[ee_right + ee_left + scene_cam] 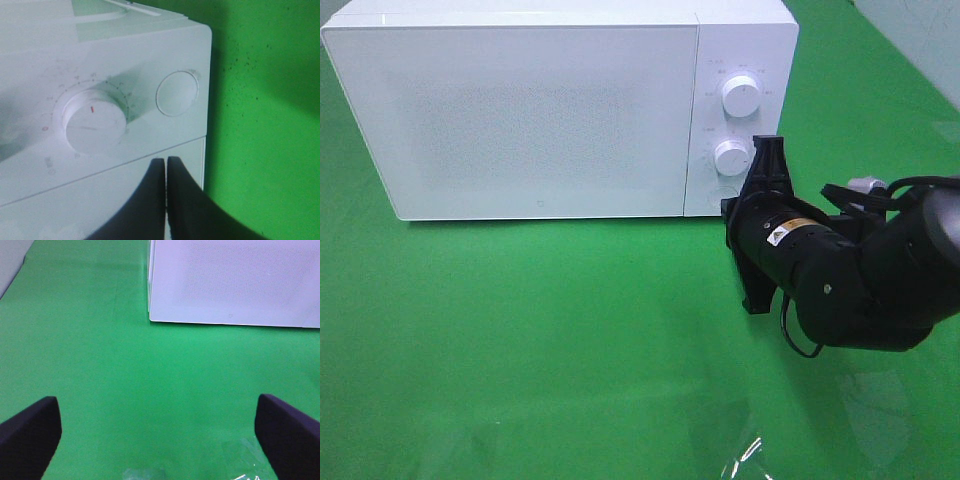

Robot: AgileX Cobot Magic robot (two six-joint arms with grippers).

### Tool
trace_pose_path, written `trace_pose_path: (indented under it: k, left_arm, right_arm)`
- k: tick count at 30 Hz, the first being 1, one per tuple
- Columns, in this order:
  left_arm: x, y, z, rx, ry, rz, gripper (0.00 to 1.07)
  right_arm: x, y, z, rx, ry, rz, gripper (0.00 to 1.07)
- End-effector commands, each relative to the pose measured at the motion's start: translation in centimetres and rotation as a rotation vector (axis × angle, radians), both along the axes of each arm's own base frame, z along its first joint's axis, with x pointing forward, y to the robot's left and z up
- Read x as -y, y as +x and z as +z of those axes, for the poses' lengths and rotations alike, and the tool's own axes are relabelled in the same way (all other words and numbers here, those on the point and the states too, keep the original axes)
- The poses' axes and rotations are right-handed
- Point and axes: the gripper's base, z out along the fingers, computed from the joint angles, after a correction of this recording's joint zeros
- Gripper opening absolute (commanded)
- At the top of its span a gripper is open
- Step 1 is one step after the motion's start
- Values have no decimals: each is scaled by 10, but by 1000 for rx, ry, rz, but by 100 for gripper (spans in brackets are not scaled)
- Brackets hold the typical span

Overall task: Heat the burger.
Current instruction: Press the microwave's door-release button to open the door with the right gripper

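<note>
Closest to the high camera, the right arm (860, 280) fills the 4 o'clock part of my overview, a black bulk reaching up toward 1 o'clock. At its end the right gripper (772, 142) is clenched, its two fingers pressed flat together with nothing between them. My right wrist view confirms it: the gripper (166, 161) shows only a thin seam between the dark fingers (185, 200).

From above, the tips sit just below the lower knob (732, 157), on its 6 o'clock side. I cannot tell whether they touch it. The upper knob (741, 96) stands apart at 12 o'clock from the lower one. The wrist camera shows a knob (95, 122) with a small red mark and a round button (177, 93) near the panel's corner.

The white microwave (540, 110) takes up the 11 to 12 o'clock stretch of the green cloth (520, 330), and its door (520, 120) is closed.

The left gripper (158, 412) is released, its fingers (30, 435) spread wide over bare cloth and holding nothing. Ahead of it I see the microwave's (235, 280) lower front edge.

A clear, glinting scrap (748, 458) lies at 6 o'clock; I cannot tell what it is.

As for the burger, no view shows it, so I cannot tell where it is.
</note>
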Motion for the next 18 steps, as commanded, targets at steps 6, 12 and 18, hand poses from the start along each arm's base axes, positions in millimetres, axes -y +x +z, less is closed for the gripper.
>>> trace_pose_path:
  k: [6, 12, 18]
  left_arm:
    - [0, -1, -1, 4, -2, -3, 97]
    - [0, -1, -1, 4, -2, -3, 97]
    - [0, -1, -1, 4, -2, -3, 97]
  right_arm:
    - [3, 26, -9, -8, -9, -7, 0]
    - [6, 40, -18, -27, -16, -23, 0]
    - [6, 53, -24, -39, -11, -38, 0]
